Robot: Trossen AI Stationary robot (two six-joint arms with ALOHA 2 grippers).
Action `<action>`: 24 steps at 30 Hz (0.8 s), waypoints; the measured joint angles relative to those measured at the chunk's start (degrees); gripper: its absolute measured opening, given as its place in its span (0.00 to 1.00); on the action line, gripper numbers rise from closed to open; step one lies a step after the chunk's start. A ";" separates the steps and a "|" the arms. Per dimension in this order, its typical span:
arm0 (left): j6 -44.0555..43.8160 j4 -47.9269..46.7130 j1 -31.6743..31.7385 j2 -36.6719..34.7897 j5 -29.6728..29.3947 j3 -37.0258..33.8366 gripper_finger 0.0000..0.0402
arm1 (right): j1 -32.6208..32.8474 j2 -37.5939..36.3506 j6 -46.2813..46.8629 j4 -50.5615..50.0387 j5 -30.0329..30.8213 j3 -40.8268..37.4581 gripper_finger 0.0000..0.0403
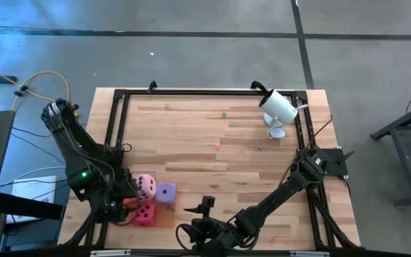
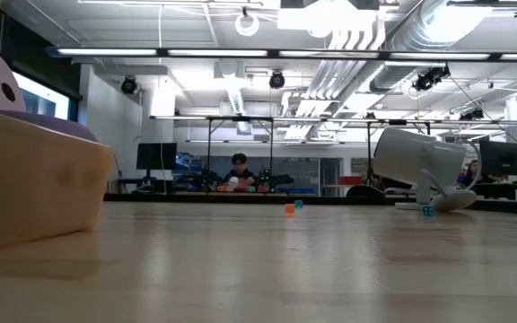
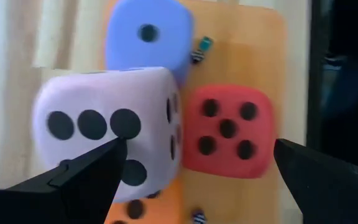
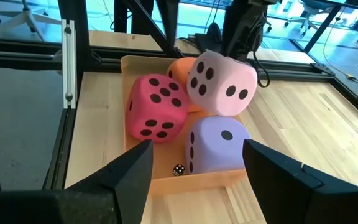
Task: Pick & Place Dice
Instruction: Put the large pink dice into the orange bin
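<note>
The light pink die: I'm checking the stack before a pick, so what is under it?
The light pink die sits on top, resting on the orange die, which it mostly hides, and leaning on the magenta die and purple die. The orange die's faces are partly hidden.

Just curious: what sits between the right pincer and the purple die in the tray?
In the right wrist view, the tray's low front wall lies between the right pincer and the purple die.
</note>
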 joint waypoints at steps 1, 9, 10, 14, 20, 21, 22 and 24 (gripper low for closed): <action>0.65 1.24 -0.01 0.51 0.72 0.03 0.99 | 0.00 0.00 0.00 0.00 0.00 0.00 0.59; 0.41 5.90 0.55 4.90 8.55 0.21 0.99 | 0.04 0.00 0.01 0.00 -0.02 0.00 0.59; -0.12 6.10 0.67 5.12 9.28 0.24 0.99 | 0.09 0.00 0.00 -0.02 -0.04 0.00 0.59; -1.86 6.51 0.70 5.36 10.20 0.24 0.99 | 0.38 0.00 0.00 0.00 -0.04 0.02 0.59; 3.11 7.26 3.43 5.25 11.75 0.14 0.99 | 0.44 0.00 -0.17 0.00 -0.04 0.02 0.59; 3.62 8.06 4.21 5.25 12.26 0.06 0.99 | 0.44 0.00 -0.17 -0.02 -0.04 0.02 0.59; 4.18 9.26 4.85 5.28 13.09 0.01 0.99 | 0.44 0.00 -0.17 0.00 -0.04 0.02 0.59; 5.37 11.70 5.58 5.34 15.03 -0.02 0.99 | 0.42 0.00 -0.17 0.00 -0.02 0.02 0.59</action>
